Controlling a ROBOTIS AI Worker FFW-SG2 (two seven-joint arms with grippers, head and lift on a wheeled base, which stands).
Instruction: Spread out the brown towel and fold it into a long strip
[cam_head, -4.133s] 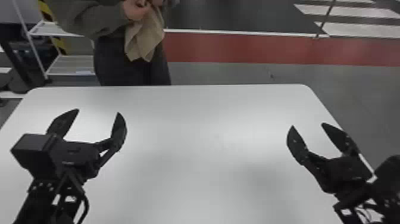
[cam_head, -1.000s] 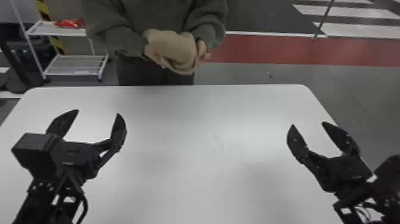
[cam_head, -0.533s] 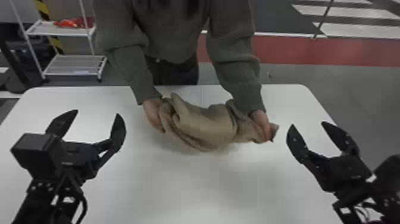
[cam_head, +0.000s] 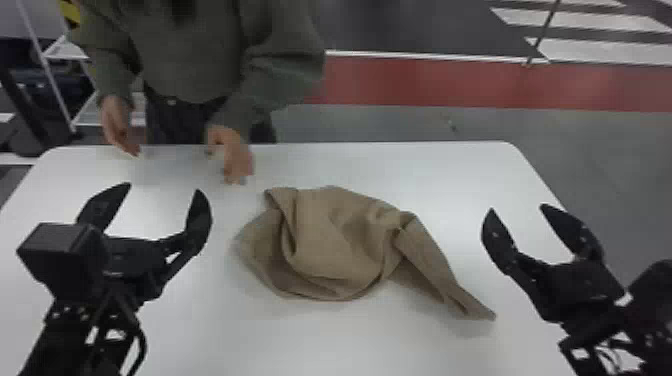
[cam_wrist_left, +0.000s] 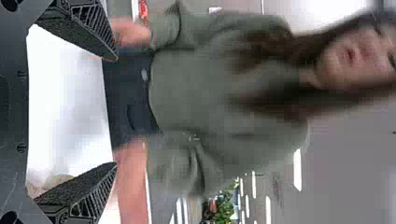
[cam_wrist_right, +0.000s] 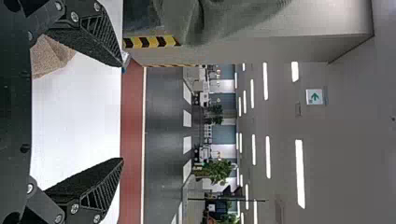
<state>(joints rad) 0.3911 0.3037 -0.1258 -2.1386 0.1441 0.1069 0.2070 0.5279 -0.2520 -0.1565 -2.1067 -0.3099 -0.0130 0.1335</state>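
Observation:
The brown towel (cam_head: 340, 245) lies crumpled in the middle of the white table (cam_head: 320, 340), one narrow end trailing toward the right gripper. Left of the towel, my left gripper (cam_head: 162, 187) is open above the table, touching nothing. On the other side stands my right gripper (cam_head: 517, 207), also open, apart from the towel's tail. In the left wrist view the left gripper (cam_wrist_left: 116, 112) has its fingers wide apart, a bit of towel (cam_wrist_left: 42, 185) behind one. The right wrist view has the right gripper (cam_wrist_right: 123, 113) spread, with part of the towel (cam_wrist_right: 49, 57) beside one finger.
A person's hands (cam_head: 237, 155) are over the table's far edge, left of centre, behind the towel and off it. A white shelf rack (cam_head: 65, 50) stands on the floor beyond the far left corner.
The person brought the towel over the table and let it go; it now rests there. The hands have drawn back toward the far left. Both arms have kept still.

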